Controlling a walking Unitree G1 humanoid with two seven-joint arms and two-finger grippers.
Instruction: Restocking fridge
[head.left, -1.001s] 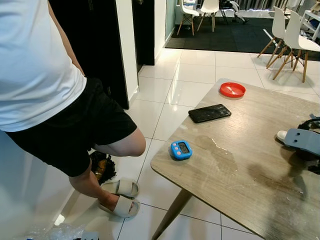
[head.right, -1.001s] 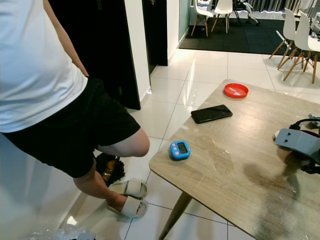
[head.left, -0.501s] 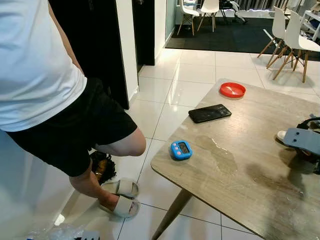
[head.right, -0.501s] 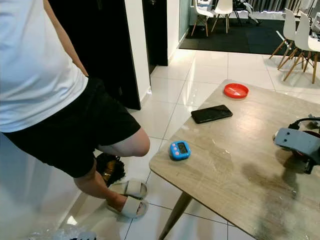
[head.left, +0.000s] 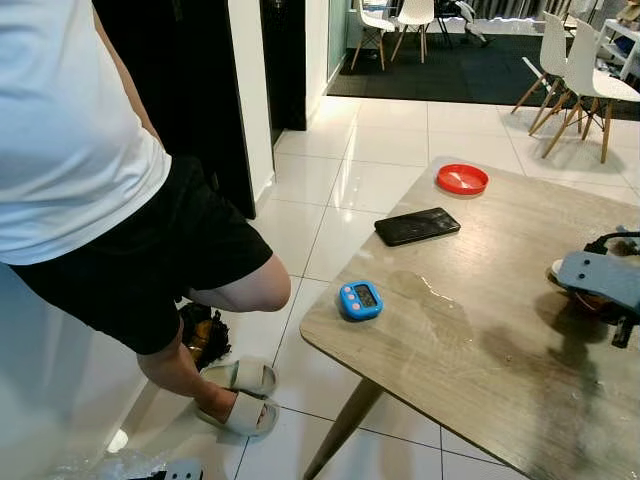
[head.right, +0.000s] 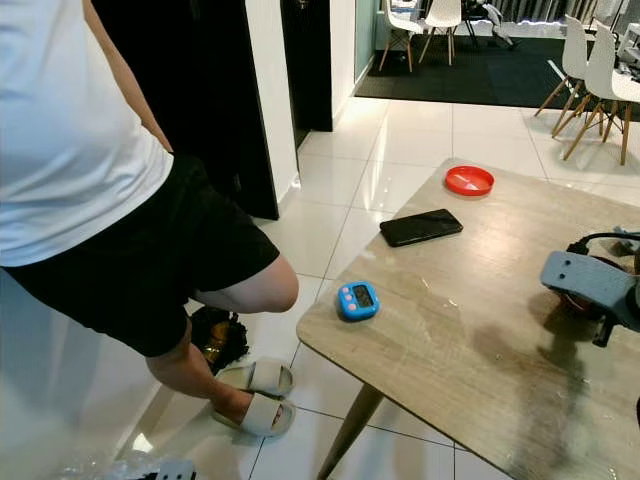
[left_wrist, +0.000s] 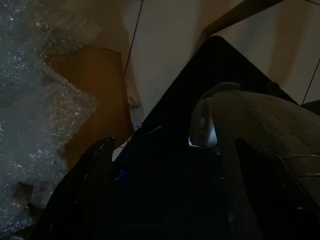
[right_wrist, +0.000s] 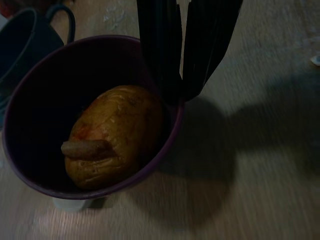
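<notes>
left eye view: a person (head.left: 90, 170) stands at the left by the wooden surface (head.left: 480, 330), where a blue timer (head.left: 360, 299), a phone (head.left: 417, 226) and a red lid (head.left: 462, 178) lie.

right wrist view: the right tool (right_wrist: 182, 90) pinches the rim of a purple bowl (right_wrist: 30, 165), fingers together across its wall, likely to lift it; inside rests a yellow-brown pumpkin-like fruit (right_wrist: 112, 140).

left wrist view: the left tool (left_wrist: 165, 190) hangs idle, fingers apart, near bubble wrap (left_wrist: 35, 100).

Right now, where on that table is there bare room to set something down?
The table is bare between the blue timer and the right gripper, apart from a wet smear. Farther off, the phone and red dish sit close together.
</notes>
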